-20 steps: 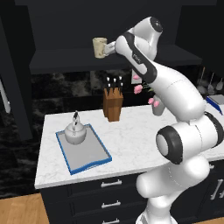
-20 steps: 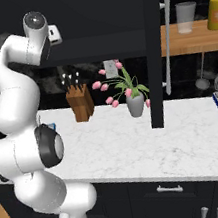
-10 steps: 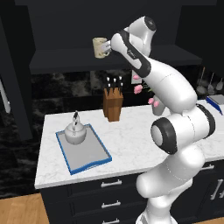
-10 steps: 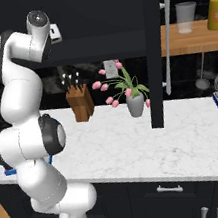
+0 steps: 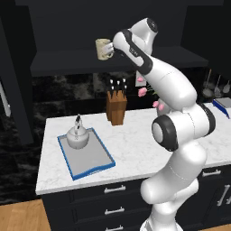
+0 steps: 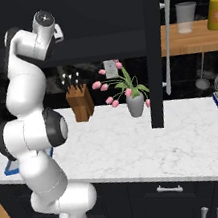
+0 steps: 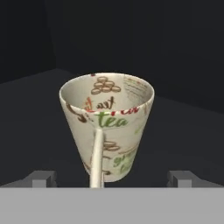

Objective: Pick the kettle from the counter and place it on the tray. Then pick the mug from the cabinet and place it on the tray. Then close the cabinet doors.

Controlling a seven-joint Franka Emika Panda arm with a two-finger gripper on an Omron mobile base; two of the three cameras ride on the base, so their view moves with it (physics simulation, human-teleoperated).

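The cream mug (image 5: pixel 102 48) stands upright on the shelf of the dark cabinet (image 5: pixel 63 61). My gripper (image 5: pixel 109 48) is level with it, at its right side. In the hand view the mug (image 7: pixel 107 124), printed with tea words, fills the middle with its handle facing me. The two fingertips (image 7: pixel 41 178) stand wide apart on either side of its base, open and not touching it. The silver kettle (image 5: pixel 76 135) sits on the blue-rimmed tray (image 5: pixel 90 162) on the white counter (image 5: pixel 135 140). Both cabinet doors hang open.
A wooden knife block (image 5: pixel 116 107) and a grey vase of pink tulips (image 6: pixel 135 104) stand at the back of the counter. The right door's long silver handle (image 6: pixel 167 40) hangs over the counter at right. Dark drawers (image 5: pixel 113 210) run below.
The hand has moved left along the shelf, closer to the mug, and the arm has risen and straightened. The jaws have stayed open; mug, kettle and tray have not moved.
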